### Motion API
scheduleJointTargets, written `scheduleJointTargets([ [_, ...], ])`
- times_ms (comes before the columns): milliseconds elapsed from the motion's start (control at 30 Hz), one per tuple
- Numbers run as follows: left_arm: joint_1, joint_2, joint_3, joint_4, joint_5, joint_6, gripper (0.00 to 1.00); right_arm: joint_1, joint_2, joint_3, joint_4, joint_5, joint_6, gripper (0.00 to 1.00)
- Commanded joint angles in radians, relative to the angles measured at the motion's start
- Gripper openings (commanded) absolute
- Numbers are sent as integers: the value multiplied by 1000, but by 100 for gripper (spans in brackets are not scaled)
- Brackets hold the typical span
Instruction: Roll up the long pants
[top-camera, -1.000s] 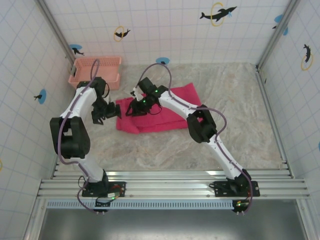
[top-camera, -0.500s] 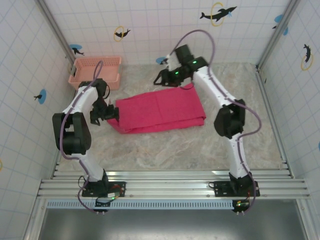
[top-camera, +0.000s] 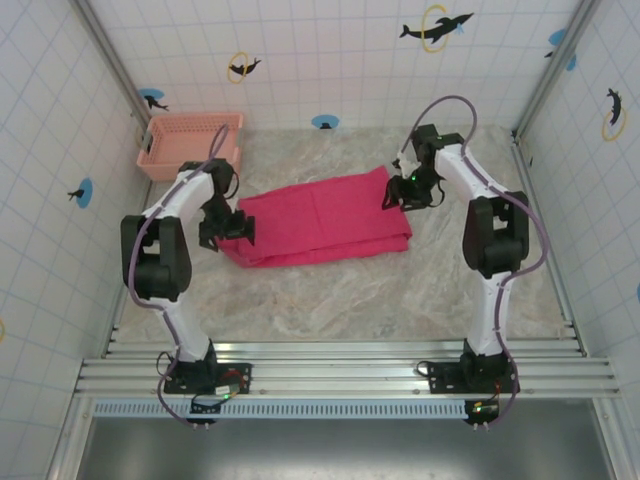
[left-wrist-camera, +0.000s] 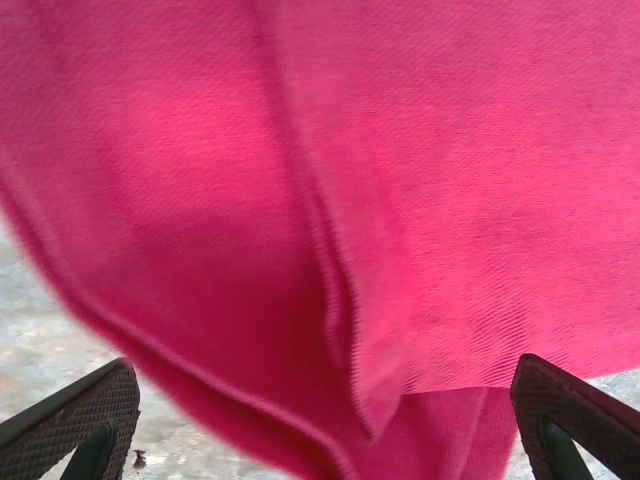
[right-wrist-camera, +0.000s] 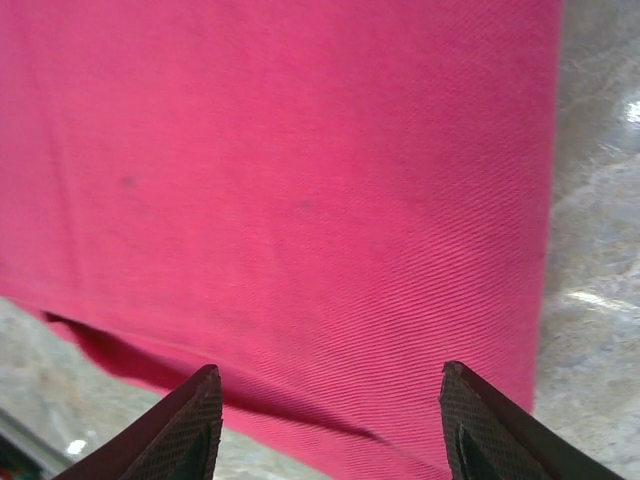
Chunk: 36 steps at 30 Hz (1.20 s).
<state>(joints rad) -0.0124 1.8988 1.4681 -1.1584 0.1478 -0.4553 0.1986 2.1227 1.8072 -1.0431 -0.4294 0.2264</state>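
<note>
The long pants (top-camera: 320, 218) lie folded flat as a magenta band across the middle of the marble table. My left gripper (top-camera: 238, 228) is at the cloth's left end, jaws wide apart. In the left wrist view a raised fold of the long pants (left-wrist-camera: 340, 230) hangs just ahead of the left gripper (left-wrist-camera: 330, 420), with nothing pinched. My right gripper (top-camera: 398, 196) hovers at the right end, open. The right wrist view has the smooth long pants (right-wrist-camera: 300, 200) ahead of the right gripper (right-wrist-camera: 330, 420), whose fingertips (right-wrist-camera: 195, 415) are partly spread.
A pale salmon lattice basket (top-camera: 190, 143) stands at the back left, close behind my left arm. Tiled walls enclose the table on three sides. Bare marble (top-camera: 350, 300) stretches in front of the cloth toward the rail.
My right arm has swung from the cloth's left part, up over the back, down to its right end. The pants stayed about the same length. The left gripper has shifted slightly right onto the left end.
</note>
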Motion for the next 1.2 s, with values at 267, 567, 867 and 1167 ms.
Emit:
scheduleJointTargets([
  [267, -124, 100, 35, -7, -32, -94, 97, -46, 119, 50, -24, 40, -77, 60],
  [567, -144, 267, 101, 15, -26, -114, 97, -14, 248, 73, -39, -101, -102, 42],
  [867, -186, 520, 468, -22, 20, -187, 97, -27, 23, -230, -25, -107, -94, 16],
  [1167, -203, 818, 871, 81, 199, -369, 97, 58, -311, -620, 73, -55, 144, 13],
])
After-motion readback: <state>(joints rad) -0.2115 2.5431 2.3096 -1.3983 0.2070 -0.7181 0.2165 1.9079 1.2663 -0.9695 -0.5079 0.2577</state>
